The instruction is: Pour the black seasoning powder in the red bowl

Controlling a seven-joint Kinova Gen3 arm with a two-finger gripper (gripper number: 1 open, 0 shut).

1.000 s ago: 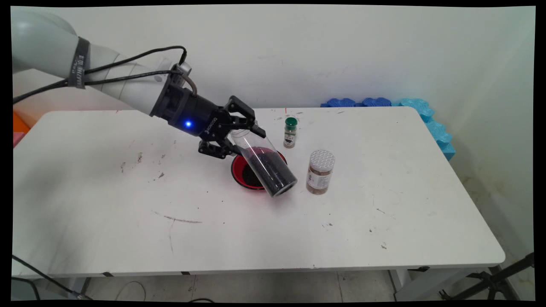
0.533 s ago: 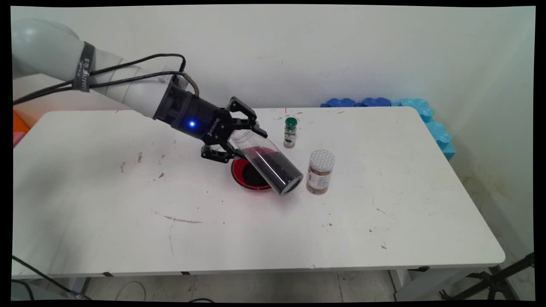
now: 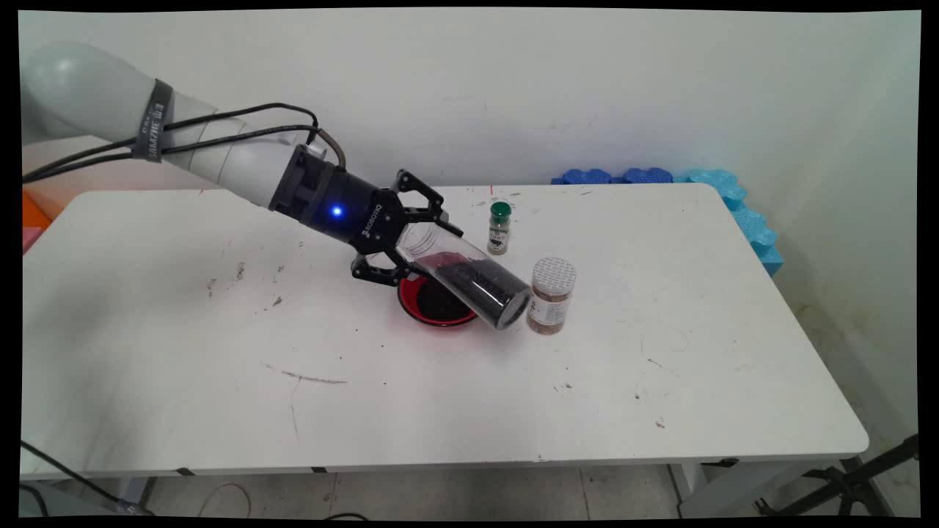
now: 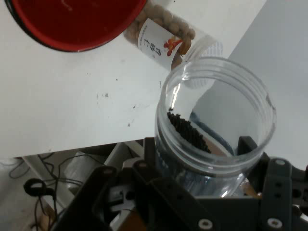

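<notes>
White scuffed table (image 3: 183, 352) against wall (image 3: 513, 88)

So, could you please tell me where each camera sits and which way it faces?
Main view: above the table's near side, looking down across it at the wall; the arm and gripper show.
Hand view: on the hand, looking along the gripper; its black linkage shows.
Both show the held clear jar, red bowl and white-lidded jar.
</notes>
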